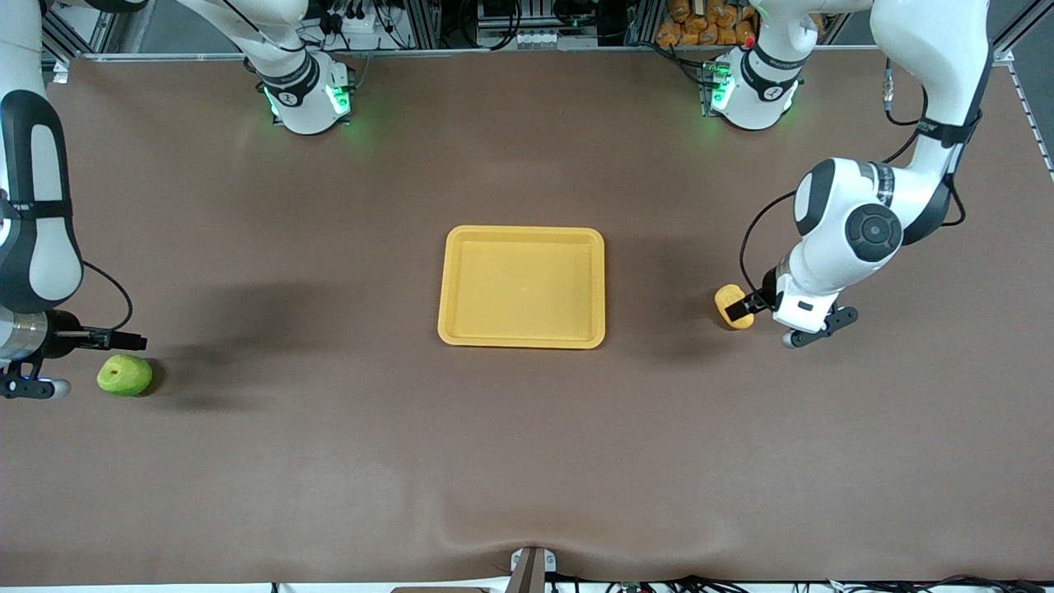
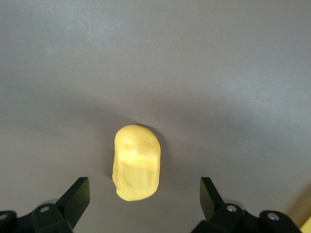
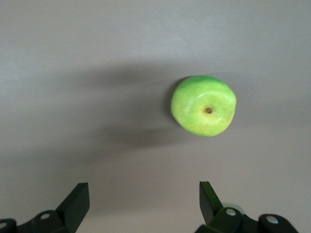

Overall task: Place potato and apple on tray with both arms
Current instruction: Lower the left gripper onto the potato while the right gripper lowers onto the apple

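The yellow-orange tray (image 1: 525, 234) lies at the table's middle with nothing in it. The potato (image 1: 729, 305) lies on the table toward the left arm's end; in the left wrist view the potato (image 2: 136, 162) has its near end just between the fingers. My left gripper (image 1: 743, 307) (image 2: 144, 198) is open and well above the potato. The green apple (image 1: 124, 375) (image 3: 204, 105) lies on the table toward the right arm's end. My right gripper (image 1: 132, 340) (image 3: 143, 198) is open and empty, well above the level of the apple, which is ahead of the fingers, not between them.
The table has a smooth, flat brown top. A metal bracket (image 1: 531, 568) sticks up at the front edge's middle. Orange packets (image 1: 700, 25) and cables sit off the table by the arm bases.
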Tool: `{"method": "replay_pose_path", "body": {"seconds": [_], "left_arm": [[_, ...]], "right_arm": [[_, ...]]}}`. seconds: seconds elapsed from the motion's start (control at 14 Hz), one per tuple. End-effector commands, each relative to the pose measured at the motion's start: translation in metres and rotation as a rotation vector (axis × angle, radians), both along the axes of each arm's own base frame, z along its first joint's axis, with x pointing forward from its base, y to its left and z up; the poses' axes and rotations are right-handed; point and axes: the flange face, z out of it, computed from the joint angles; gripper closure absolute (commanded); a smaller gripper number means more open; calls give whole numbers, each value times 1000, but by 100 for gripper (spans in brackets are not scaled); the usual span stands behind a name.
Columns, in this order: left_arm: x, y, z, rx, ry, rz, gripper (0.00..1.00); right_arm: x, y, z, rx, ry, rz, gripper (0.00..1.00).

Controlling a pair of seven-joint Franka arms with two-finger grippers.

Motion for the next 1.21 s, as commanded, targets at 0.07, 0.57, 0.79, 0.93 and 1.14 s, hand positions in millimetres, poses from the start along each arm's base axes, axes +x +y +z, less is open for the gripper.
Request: {"method": "replay_pose_path", "body": {"seconds": [0.07,0.57,0.79,0.93,1.14], "left_arm": [[-9,0,-20,-6,-2,24,0],[-14,5,-43,-3,41,38,2],[-13,1,-50,-6,28,82,5],[-13,2,-51,-7,30,84,10],[-13,2,-53,-1,31,78,14]], "right_arm": [[7,-27,-25,-16,-29,-20,0],[11,-64,-58,-21,-74,-7,0],[8,-71,-67,-12,-76,-27,0],[9,-72,-74,-7,-85,-32,0],[8,-72,-91,10,-79,-43,0]]}}
